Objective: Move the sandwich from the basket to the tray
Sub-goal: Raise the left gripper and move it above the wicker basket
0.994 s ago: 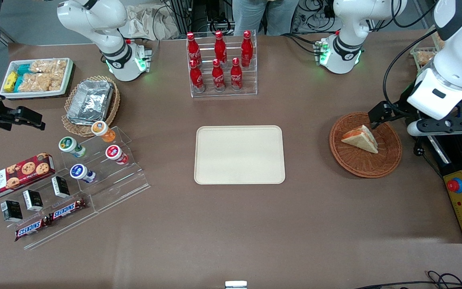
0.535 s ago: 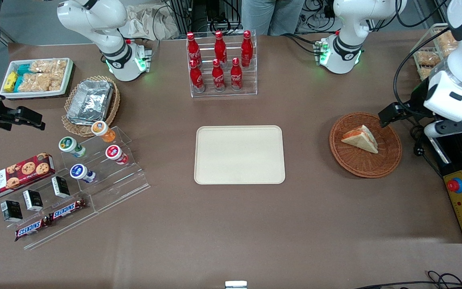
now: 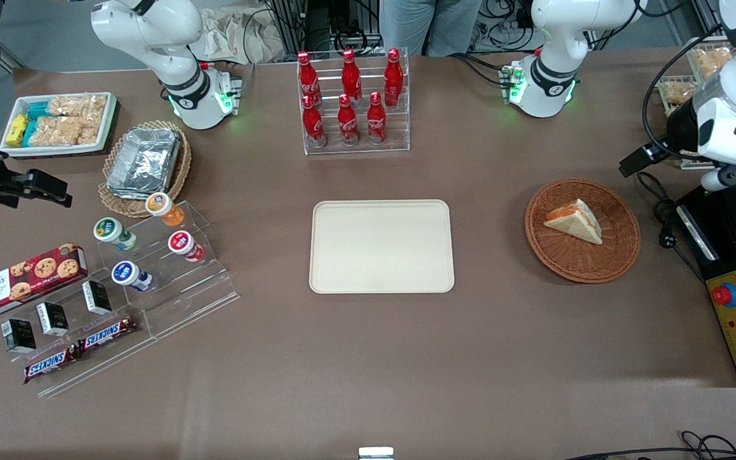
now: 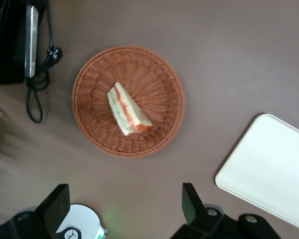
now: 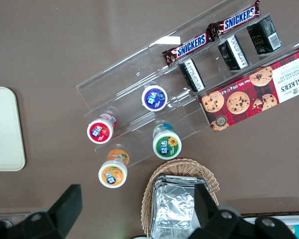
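Small triangular white-bread sandwich wedge (image 3: pixel 574 221) with orange-red filling at the cut edge: lying inside the round reddish-brown woven wicker basket (image 3: pixel 620 255), near its middle, toward the working arm's end of the table. Flat cream-beige rectangular plastic tray (image 3: pixel 381 246) with low rim: bare, at the table's centre, well apart from the basket. Nothing placed yet; task judged to be at the approach stage.

Left arm's two-finger gripper (image 4: pixel 124 206): raised high above the table, off the basket's rim on the side farther from the front camera, holding nothing. Fingers (image 4: pixel 56 205) spread wide, seen from the wrist camera with plain brown tabletop between them.

Deciding relation, read from the wrist camera: sandwich not between the fingers but offset from them, with the basket's near rim in between. Long axis of the wedge running diagonally across the line joining the two fingertips, neither parallel nor square to it. Likely needed: a shift over the basket's middle, a wrist turn to set the fingers across the wedge's short width, then a descent. Soft bread, so probably a light squeeze.
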Action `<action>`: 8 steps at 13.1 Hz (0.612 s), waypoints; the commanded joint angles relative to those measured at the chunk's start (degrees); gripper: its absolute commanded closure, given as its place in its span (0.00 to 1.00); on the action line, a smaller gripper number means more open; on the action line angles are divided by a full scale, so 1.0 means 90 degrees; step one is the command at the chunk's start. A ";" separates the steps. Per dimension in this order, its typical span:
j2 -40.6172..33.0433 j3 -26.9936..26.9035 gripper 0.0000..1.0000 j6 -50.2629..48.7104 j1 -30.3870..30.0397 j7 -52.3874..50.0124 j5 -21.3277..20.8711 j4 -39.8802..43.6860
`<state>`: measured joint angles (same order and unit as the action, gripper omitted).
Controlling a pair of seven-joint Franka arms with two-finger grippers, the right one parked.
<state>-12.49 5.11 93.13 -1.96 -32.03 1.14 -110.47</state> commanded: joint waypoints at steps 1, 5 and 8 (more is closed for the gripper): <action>-0.1081 0.0057 0.00 0.1055 -0.0046 -0.0755 -0.0078 -0.1746; -0.1043 0.0077 0.00 0.1214 -0.0046 -0.1236 -0.0078 -0.2090; -0.1043 0.0077 0.00 0.1944 -0.0183 -0.1431 -0.0078 -0.2656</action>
<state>-20.24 5.45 106.80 -2.62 -42.93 1.14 -130.33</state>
